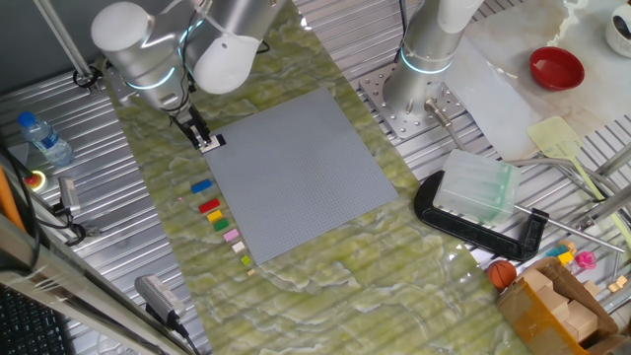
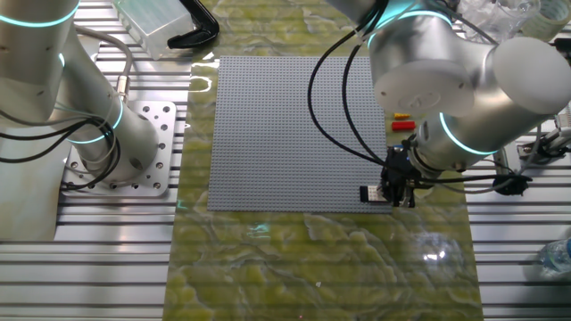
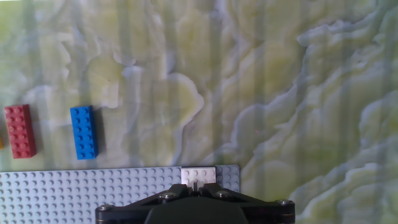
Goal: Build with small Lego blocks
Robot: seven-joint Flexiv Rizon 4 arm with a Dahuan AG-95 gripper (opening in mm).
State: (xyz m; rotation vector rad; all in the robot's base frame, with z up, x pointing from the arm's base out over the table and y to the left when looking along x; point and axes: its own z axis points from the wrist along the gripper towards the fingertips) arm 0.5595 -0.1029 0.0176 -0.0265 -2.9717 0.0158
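One fixed view: gripper [image 1: 204, 138] low at corner of large grey studded baseplate [image 1: 296, 173], on small white plastic Lego brick [image 1: 212, 142]; other bricks in row on bench beside plate.

Other fixed view: fingers visible beside white brick.

Hand view: white brick sits at plate edge, not clamped. Risk: studs misaligned, brick tips off edge.

Baseplate [image 1: 301, 173] middle wide open, nothing standing on it — free passage. Only a white brick [image 3: 199, 175] and a black one at its corner by the gripper [image 1: 204, 139]. Brick row [image 1: 219, 214] lines one edge; clamp [image 1: 473, 222] and plastic box [image 1: 478, 187] sit well apart on the far side.
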